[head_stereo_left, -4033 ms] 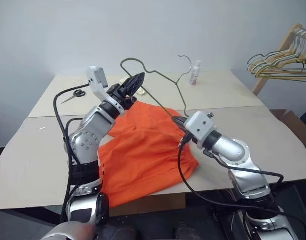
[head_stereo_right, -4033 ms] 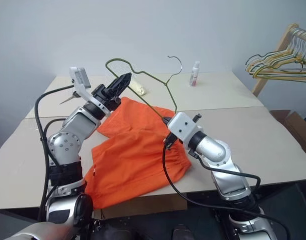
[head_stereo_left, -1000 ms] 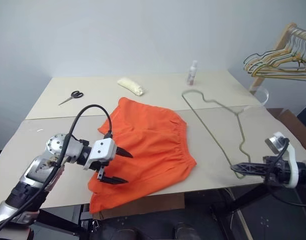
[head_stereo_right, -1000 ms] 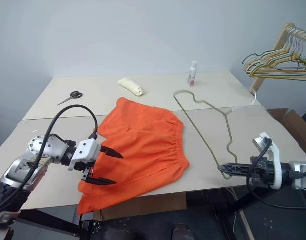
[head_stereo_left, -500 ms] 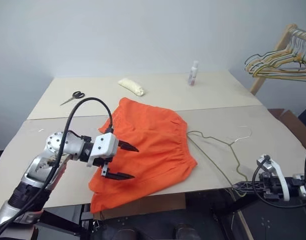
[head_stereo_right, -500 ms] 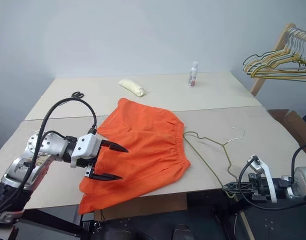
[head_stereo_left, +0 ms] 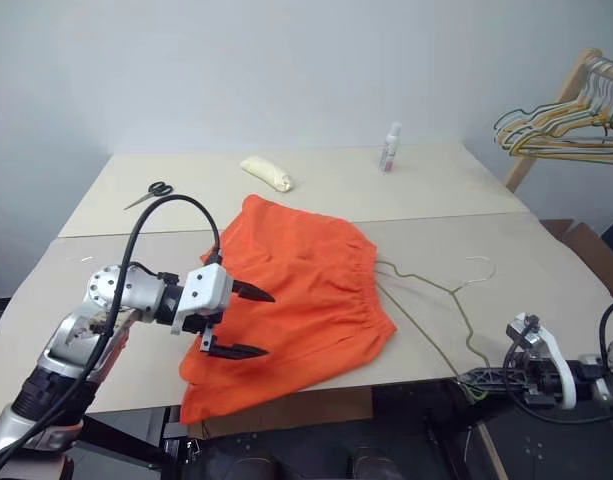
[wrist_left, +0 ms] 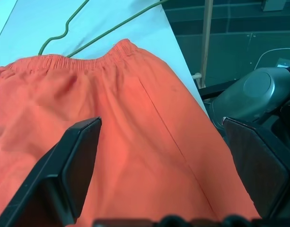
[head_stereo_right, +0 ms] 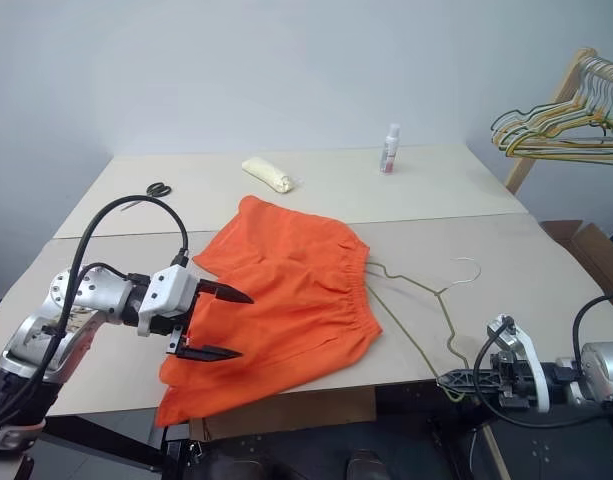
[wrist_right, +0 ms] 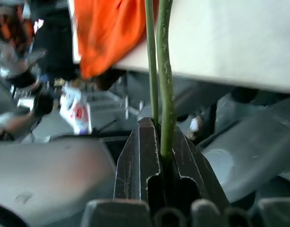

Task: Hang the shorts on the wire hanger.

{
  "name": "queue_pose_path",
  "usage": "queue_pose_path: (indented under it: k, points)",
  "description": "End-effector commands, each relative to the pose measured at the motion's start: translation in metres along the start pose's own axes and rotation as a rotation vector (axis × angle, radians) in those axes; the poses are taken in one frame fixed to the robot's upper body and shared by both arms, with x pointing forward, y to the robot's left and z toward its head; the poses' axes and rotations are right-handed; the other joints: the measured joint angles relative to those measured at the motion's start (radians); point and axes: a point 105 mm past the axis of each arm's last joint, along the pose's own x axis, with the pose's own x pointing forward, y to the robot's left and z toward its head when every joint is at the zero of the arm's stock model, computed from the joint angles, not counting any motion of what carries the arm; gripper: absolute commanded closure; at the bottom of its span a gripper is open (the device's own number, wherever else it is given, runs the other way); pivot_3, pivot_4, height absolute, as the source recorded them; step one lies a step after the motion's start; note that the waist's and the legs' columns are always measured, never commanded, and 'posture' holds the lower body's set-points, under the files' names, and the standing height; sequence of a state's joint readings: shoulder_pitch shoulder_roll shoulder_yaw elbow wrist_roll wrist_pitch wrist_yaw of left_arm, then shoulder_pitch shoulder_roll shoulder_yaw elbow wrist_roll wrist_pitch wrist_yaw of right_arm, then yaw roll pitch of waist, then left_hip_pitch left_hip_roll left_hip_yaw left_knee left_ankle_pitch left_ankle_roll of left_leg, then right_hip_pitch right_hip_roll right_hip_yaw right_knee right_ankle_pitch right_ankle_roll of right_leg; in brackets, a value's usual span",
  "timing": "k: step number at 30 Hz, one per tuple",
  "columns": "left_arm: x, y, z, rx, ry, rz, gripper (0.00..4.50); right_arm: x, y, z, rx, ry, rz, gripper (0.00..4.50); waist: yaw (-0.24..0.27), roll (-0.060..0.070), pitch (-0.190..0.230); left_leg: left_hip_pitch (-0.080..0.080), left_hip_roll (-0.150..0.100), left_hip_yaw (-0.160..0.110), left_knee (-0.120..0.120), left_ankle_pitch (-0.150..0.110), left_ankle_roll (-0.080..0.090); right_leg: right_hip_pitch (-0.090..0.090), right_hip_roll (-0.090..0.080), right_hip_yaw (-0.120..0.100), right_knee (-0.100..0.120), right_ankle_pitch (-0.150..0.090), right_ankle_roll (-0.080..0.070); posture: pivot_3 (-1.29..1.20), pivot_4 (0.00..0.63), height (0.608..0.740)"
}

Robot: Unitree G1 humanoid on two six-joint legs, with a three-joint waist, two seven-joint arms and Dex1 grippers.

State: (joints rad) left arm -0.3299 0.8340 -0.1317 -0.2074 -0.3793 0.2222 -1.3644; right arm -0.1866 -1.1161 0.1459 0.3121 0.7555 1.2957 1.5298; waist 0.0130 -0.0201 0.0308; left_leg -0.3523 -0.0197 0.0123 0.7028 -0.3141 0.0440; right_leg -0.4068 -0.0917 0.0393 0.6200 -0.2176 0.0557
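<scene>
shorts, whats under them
The shorts lie flat on the table, and their lower hem hangs past its front edge. The wire hanger's far end is tucked in at the waistband. Anything beneath the fabric is covered.

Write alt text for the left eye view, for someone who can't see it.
Orange shorts lie spread on a beige table, the left gripper open just above their near left part. The right gripper, shut at the table's near right edge, holds a wire hanger with its far end tucked in at the shorts' waistband.
</scene>
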Motion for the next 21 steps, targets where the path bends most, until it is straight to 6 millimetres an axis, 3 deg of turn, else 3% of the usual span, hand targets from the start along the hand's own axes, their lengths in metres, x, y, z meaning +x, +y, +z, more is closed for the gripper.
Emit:
queue_pose_path:
  k: [1, 4, 7, 10, 13, 21]
  points:
    - [-0.002, -0.001, 0.007, 0.040, 0.000, 0.008, 0.07, 0.001, 0.016, -0.004, -0.066, 0.075, 0.069, 4.50, -0.001, 0.000, 0.000, 0.000, 0.000, 0.000, 0.000, 0.000, 0.000, 0.000, 0.000, 0.000, 0.000, 0.000, 0.000, 0.05, 0.000, 0.740]
    - [-0.001, -0.004, 0.007, 0.040, 0.005, -0.001, 0.07, 0.006, 0.019, -0.005, -0.084, 0.125, 0.078, 4.50, -0.001, 0.000, 0.000, 0.001, 0.000, 0.000, 0.000, 0.000, 0.000, 0.001, 0.000, 0.000, 0.000, 0.000, 0.000, 0.07, 0.000, 0.740]
    - [-0.001, -0.006, 0.008, 0.039, 0.004, -0.005, 0.07, 0.009, 0.013, 0.008, -0.079, 0.106, 0.055, 4.50, -0.002, 0.000, 0.000, 0.001, 0.000, 0.000, 0.000, 0.000, 0.000, 0.001, 0.000, 0.000, 0.000, 0.000, 0.000, 0.07, 0.000, 0.740]
    - [0.000, -0.007, 0.005, 0.038, 0.021, 0.002, 0.07, 0.012, 0.001, 0.040, -0.071, 0.014, 0.003, 4.50, -0.002, 0.000, 0.000, 0.002, 0.000, 0.000, 0.000, 0.000, 0.000, 0.002, 0.000, 0.000, 0.000, 0.000, 0.000, 0.09, 0.000, 0.740]
    - [0.001, -0.009, 0.002, 0.052, 0.058, -0.004, 0.07, 0.017, -0.004, 0.056, -0.086, -0.007, -0.019, 4.50, 0.002, 0.000, 0.000, 0.003, -0.001, 0.000, 0.000, 0.000, 0.000, 0.003, 0.001, 0.000, -0.001, 0.000, 0.000, 0.10, 0.000, 0.740]
    - [-0.003, -0.006, 0.004, 0.064, 0.060, 0.008, 0.07, 0.042, -0.003, 0.055, -0.096, 0.102, 0.008, 4.50, 0.037, 0.000, 0.000, -0.001, -0.001, -0.002, 0.000, 0.000, -0.001, 0.000, -0.001, -0.002, -0.002, 0.001, -0.001, 0.13, 0.000, 0.740]
